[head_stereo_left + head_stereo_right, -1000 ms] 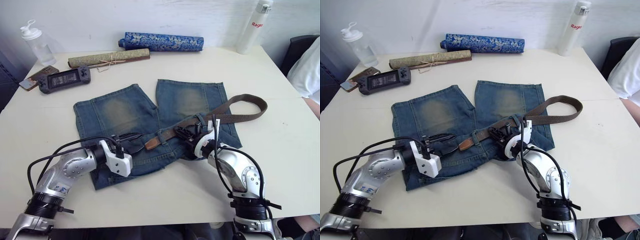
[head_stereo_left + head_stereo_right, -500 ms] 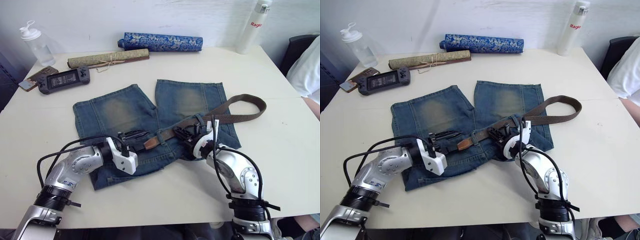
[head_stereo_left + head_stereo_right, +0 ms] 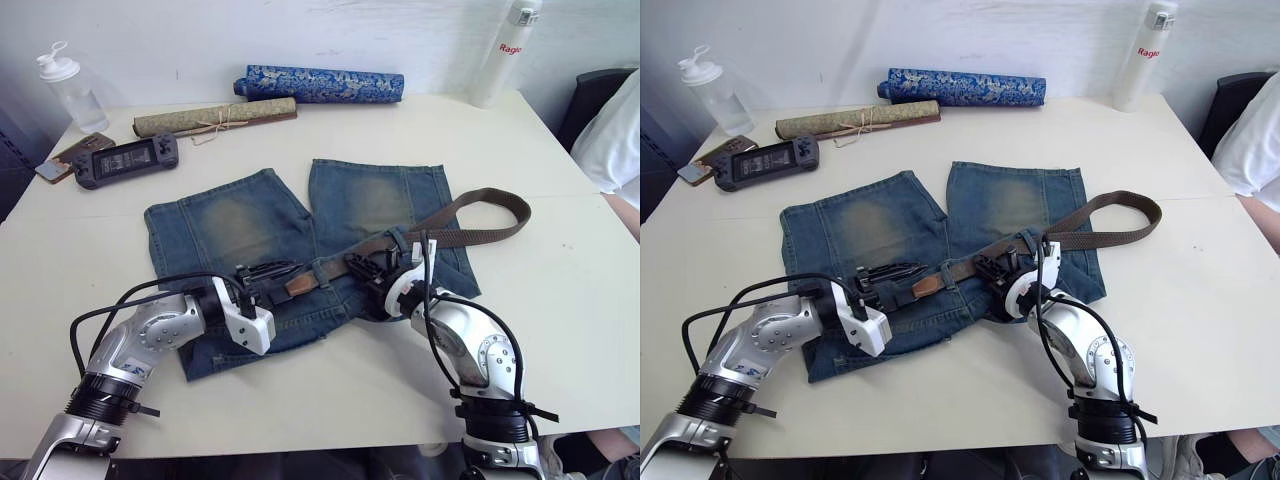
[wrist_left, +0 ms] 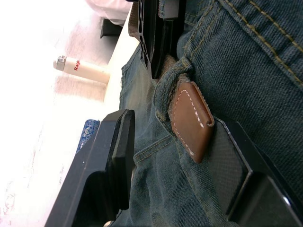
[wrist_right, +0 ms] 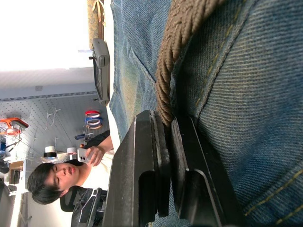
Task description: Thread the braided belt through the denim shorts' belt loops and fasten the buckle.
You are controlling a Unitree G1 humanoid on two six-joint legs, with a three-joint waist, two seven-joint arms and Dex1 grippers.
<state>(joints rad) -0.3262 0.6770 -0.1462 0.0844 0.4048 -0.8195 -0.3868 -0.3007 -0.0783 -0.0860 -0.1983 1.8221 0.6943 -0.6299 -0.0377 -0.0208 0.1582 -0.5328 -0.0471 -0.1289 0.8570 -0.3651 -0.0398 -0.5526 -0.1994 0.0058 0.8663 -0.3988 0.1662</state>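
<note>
**Belt tip at loop: left pincer positioned to take it**

The shorts [image 3: 300, 240] lie mid-tabletop [image 3: 560, 300]. My right pincer [image 3: 992, 268] is clamped on the belt [image 3: 470, 215]. My left pincer [image 4: 175, 161] stands apart around the tan tip [image 4: 191, 120]; I should close squarely and pull straight. Console [image 3: 125, 159] at 10 o'clock and rolls [image 3: 320, 83] at 12 o'clock stand clear.

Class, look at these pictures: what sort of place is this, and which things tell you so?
Probably a workshop or lab. A pale table against a plain wall holds mixed test props: denim shorts, a handheld game console, a water bottle. The right wrist view shows a pegboard wall behind.
</note>
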